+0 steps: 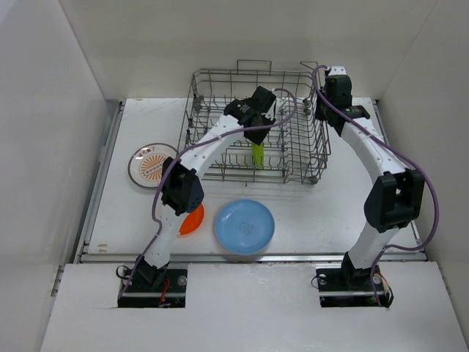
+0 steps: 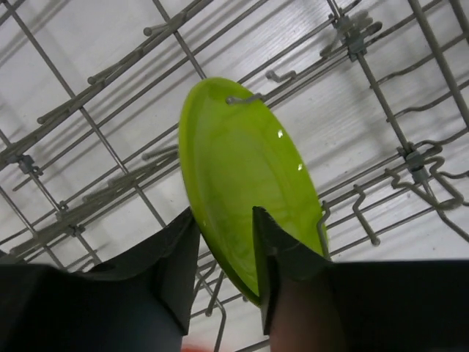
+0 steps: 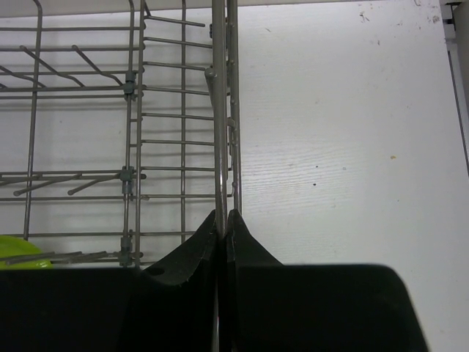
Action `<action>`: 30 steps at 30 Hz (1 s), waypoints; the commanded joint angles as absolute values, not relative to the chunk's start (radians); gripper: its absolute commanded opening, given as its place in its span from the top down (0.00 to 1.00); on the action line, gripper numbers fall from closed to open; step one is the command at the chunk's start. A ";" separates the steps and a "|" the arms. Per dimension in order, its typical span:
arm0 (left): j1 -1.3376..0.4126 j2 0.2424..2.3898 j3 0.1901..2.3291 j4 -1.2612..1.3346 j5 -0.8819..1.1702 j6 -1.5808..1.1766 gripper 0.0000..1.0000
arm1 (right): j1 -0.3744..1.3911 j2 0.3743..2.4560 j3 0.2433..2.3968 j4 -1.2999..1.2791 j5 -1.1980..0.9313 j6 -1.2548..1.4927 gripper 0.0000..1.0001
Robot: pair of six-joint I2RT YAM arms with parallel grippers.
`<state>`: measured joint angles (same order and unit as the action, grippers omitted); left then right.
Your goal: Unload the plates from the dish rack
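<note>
From above, the left gripper (image 1: 258, 138) reaches into the dish rack (image 1: 209, 92) over an upright lime green plate (image 1: 258, 155). At 7 o'clock of the rack lie a blue plate (image 1: 245, 226), an orange plate (image 1: 193, 220) and a sunburst plate (image 1: 152, 164).

Left wrist: the fingers (image 2: 282, 253) straddle the lime green plate's (image 2: 242, 172) rim, parted, not clamped.

Right wrist: the right gripper (image 3: 222, 229) is clamped on the rack's side wire (image 3: 220, 110).

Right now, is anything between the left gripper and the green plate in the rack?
No. The left gripper already straddles the lime green plate rim, one finger per face. Only dish rack tines surround it.

The white table (image 1: 330, 220) carries the dish rack (image 1: 308, 158) — plus sunburst plate (image 1: 152, 164), orange plate (image 1: 192, 220), blue plate (image 1: 244, 226).
</note>
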<state>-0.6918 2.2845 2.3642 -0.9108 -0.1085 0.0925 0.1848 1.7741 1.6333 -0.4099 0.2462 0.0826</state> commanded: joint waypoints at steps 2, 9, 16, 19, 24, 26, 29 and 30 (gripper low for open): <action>-0.686 2.235 2.372 -0.960 -0.104 0.083 0.81 | 0.204 1.801 1.585 -0.302 0.199 0.038 1.00; -0.686 2.214 2.362 -0.930 -0.086 0.054 1.00 | 0.204 1.792 1.575 -0.293 0.209 0.038 1.00; -0.686 2.109 2.414 -0.804 -0.136 0.083 1.00 | 0.204 1.801 1.575 -0.293 0.249 0.038 1.00; -0.686 2.051 2.414 -0.749 -0.169 0.116 1.00 | 0.204 1.801 1.575 -0.293 0.249 0.038 1.00; -0.686 2.033 2.448 -0.749 -0.183 0.143 1.00 | 0.204 1.801 1.575 -0.293 0.249 0.038 1.00; -0.686 2.033 2.448 -0.749 -0.183 0.143 1.00 | 0.204 1.801 1.575 -0.293 0.249 0.038 1.00; -0.686 2.033 2.448 -0.759 -0.173 0.143 1.00 | 0.204 1.801 1.575 -0.293 0.249 0.038 1.00; -0.686 2.033 2.448 -0.759 -0.173 0.143 1.00 | 0.204 1.801 1.575 -0.293 0.249 0.038 1.00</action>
<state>-0.6796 2.0712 2.4214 -0.7803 -0.1841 0.1257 0.1917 1.7664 1.6146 -0.3824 0.2634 0.0727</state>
